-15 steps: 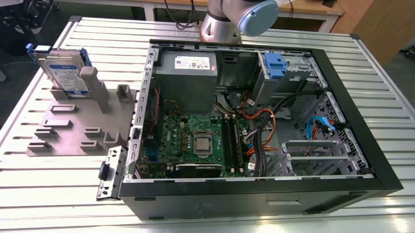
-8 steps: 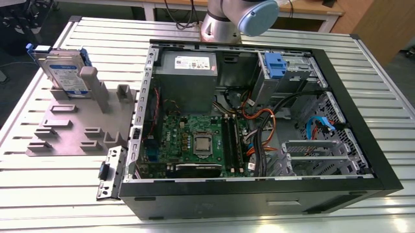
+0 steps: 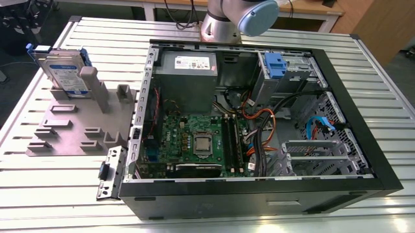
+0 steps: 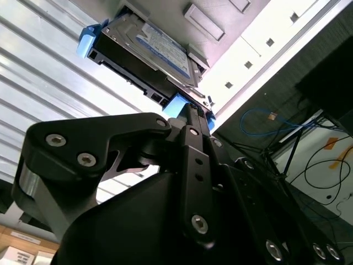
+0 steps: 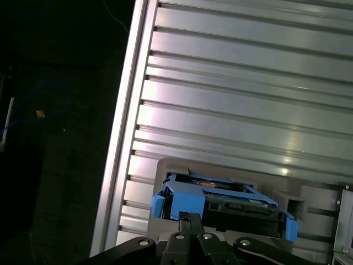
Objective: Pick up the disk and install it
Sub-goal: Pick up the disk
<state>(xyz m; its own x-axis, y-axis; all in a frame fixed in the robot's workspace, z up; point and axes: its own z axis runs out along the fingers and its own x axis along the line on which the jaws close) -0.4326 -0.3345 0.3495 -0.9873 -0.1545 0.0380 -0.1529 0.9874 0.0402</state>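
The disk (image 3: pixel 65 68) is a silver drive with a white-and-blue label in a blue carrier frame. It stands on edge in a slot of the grey holder (image 3: pixel 71 131), at the exterior view's left. Both wrist views look at the disk (image 4: pixel 160 47) (image 5: pixel 231 201) from beyond its blue end. My black gripper (image 4: pixel 190 110) (image 5: pixel 187 216) is shut, its tips pressed together with nothing between them. The tips line up with the carrier's blue end; I cannot tell whether they touch it. The arm's joint (image 3: pixel 250 14) hangs at the far side of the table.
An open black computer case (image 3: pixel 259 121) lies on the ribbed metal table (image 3: pixel 58 194), with motherboard, cables and a grey power supply (image 3: pixel 188 73) exposed. A blue clip (image 3: pixel 275 65) sits at the drive bay in its far corner. A small bracket (image 3: pixel 107 172) lies beside the case.
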